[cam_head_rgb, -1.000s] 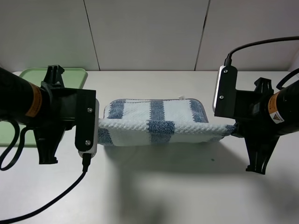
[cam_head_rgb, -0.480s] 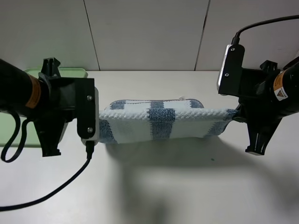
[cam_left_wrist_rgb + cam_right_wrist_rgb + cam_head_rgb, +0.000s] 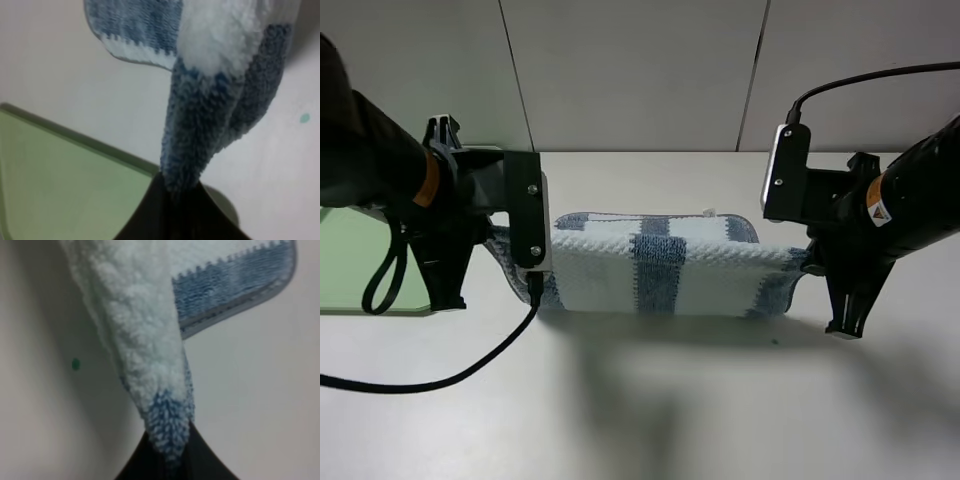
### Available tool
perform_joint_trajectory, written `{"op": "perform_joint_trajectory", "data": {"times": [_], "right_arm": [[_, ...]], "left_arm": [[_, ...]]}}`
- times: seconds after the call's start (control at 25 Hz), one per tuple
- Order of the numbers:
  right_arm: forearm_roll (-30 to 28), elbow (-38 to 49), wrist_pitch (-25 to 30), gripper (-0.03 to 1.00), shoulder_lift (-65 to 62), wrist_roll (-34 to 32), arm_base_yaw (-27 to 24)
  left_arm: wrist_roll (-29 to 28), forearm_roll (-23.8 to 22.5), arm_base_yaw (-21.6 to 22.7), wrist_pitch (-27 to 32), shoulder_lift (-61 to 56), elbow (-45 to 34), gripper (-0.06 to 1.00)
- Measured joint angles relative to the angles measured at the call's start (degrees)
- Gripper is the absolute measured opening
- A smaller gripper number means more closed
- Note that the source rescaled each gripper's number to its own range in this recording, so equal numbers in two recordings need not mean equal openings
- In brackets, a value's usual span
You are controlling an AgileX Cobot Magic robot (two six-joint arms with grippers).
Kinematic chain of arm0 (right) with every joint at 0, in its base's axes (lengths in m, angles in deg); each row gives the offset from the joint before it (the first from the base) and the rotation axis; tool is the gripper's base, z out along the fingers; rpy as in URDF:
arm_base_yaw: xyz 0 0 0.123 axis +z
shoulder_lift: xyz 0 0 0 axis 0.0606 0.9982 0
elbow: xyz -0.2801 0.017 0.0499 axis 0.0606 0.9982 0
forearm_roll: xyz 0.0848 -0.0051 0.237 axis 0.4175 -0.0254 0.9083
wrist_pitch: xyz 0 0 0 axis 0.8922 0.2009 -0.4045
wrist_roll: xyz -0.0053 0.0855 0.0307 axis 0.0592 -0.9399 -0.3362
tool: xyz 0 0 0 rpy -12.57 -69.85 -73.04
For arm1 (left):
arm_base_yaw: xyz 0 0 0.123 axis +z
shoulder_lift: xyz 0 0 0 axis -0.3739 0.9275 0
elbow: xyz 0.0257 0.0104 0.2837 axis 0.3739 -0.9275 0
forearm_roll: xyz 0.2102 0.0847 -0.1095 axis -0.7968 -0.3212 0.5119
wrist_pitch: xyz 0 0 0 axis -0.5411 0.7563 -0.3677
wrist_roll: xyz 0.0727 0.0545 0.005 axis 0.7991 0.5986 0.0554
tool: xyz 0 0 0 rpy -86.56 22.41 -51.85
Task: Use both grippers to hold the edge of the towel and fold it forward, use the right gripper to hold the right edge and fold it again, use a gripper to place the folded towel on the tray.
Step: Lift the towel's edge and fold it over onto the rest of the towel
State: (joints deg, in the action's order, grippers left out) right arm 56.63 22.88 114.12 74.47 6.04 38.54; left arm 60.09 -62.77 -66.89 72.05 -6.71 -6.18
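Note:
The blue-and-white striped towel [image 3: 660, 270] hangs stretched between my two grippers above the table, its raised edge folded over the layer that lies below. My left gripper [image 3: 503, 246] is shut on the towel's left end; the left wrist view shows its black fingers [image 3: 150, 215] pinching the bunched cloth [image 3: 200, 130]. My right gripper [image 3: 807, 262] is shut on the right end; the right wrist view shows the cloth [image 3: 145, 355] pinched at its fingertips [image 3: 200, 460]. The pale-green tray [image 3: 360, 270] lies at the far left behind the left arm and also shows in the left wrist view [image 3: 55, 185].
A white table [image 3: 670, 400] carries everything, with a panelled wall [image 3: 640, 70] behind it. A black cable [image 3: 450, 380] from the left arm loops over the table's front left. A small green speck [image 3: 775, 341] lies in front of the towel.
Both grippers have carried the towel's held edge up and toward the wall, then lower again, and moved a little closer together. The raised layer now covers most of the lower layer.

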Motion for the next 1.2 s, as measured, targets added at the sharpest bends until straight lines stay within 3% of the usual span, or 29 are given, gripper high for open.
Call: {"op": "perform_joint_trajectory", "data": {"times": [0.16,0.4,0.76,1.2], "right_arm": [[-0.23,-0.99,-0.79,0.0,3.83,0.0,-0.11],[-0.6,-5.32,-0.97,0.0,8.07,0.79,-0.75],[0.25,-11.8,-1.89,0.0,14.27,4.41,-5.1],[-0.24,-12.59,-6.29,0.0,17.96,6.22,-6.07]], "left_arm": [[-0.03,-1.99,0.14,-0.08,2.5,0.66,0.0],[-0.09,-2.37,3.99,-2.38,3.21,1.3,0.0],[-0.14,-2.43,6.8,-6.66,6.27,1.72,0.0],[-0.14,-4.34,9.5,-8.1,17.26,7.68,0.0]]}}
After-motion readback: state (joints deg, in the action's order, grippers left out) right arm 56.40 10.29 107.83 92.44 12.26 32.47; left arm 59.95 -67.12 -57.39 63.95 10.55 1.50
